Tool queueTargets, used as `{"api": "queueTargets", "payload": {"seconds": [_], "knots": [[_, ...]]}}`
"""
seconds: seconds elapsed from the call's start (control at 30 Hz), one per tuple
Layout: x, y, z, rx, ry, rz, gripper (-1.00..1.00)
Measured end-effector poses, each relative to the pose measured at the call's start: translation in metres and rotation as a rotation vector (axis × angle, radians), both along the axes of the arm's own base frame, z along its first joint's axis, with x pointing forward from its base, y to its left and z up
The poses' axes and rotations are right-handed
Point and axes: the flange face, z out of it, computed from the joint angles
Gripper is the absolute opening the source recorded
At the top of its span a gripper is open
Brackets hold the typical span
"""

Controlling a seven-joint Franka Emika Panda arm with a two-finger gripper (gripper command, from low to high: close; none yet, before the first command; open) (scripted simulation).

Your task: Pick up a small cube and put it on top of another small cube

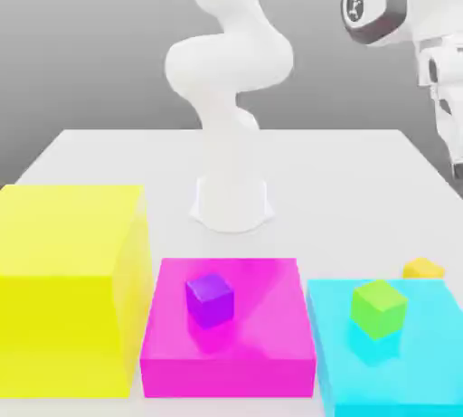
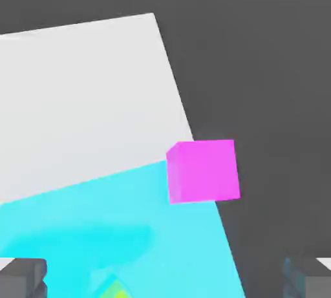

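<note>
Grey cap [image 1: 371, 4] on the arm [image 1: 226, 62] bears a round white mark; I cannot read it. No other writing shows. In the hand view the pincer [image 2: 165, 282] stands wide apart over the cyan block [image 2: 97, 225], its fingers [image 2: 22, 278] holding and touching nothing. In the exterior view the orange cube [image 1: 422, 268] sits on the counter [image 1: 344, 171], at one o'clock from the green cube [image 1: 379, 306]. The purple cube [image 1: 210, 298] rests mid-top on the magenta block [image 1: 262, 334], well apart from the orange one.
</note>
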Motion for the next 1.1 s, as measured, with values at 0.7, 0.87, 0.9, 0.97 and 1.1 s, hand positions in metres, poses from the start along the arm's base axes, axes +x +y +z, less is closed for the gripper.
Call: {"api": "queueTargets", "payload": {"seconds": [0.7, 0.87, 0.9, 0.97, 1.1], "knots": [[-0.121, 0.050, -0.215, -0.216, 0.122, 0.660, -1.00], [-0.120, 0.051, -0.176, -0.216, 0.121, 0.661, -1.00], [-0.120, 0.051, -0.166, -0.216, 0.121, 0.661, -1.00], [-0.123, 0.052, -0.151, -0.210, 0.125, 0.658, -1.00], [-0.097, 0.034, -0.131, -0.188, 0.143, 0.531, -1.00]]}}
